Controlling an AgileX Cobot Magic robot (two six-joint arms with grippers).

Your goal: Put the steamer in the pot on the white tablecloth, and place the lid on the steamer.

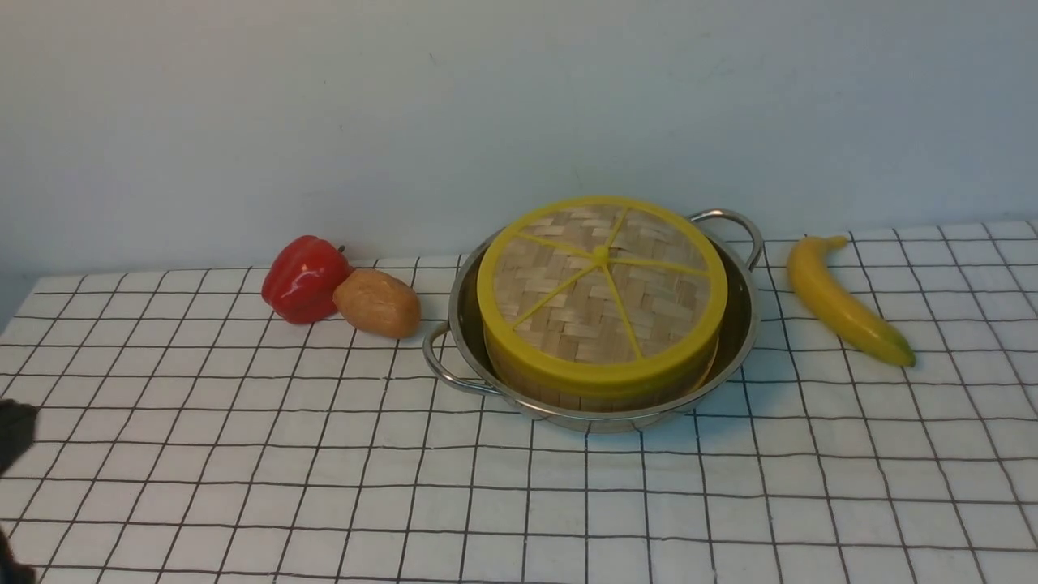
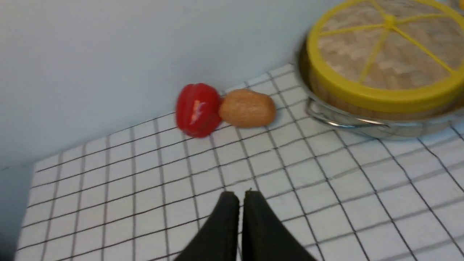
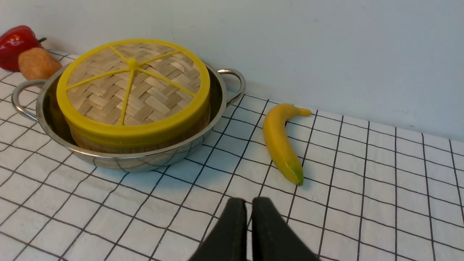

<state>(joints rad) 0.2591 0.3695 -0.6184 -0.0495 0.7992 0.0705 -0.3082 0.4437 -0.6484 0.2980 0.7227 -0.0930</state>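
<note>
The shiny steel pot stands on the white tablecloth with its black grid. Inside it sits the steamer; only its bamboo wall shows. The lid, a woven disc with yellow rim and spokes, lies flat on top of it. The steamer's inside is hidden. My left gripper hovers over bare cloth, well short of the pot. Its black fingers are together but for a thin slit, with nothing between them. My right gripper looks the same, over cloth nearer than the pot.
A red pepper and a brown potato lie left of the pot. A banana lies to its right. A pale wall runs close behind the table. A dark bit of my left arm shows at the left edge.
</note>
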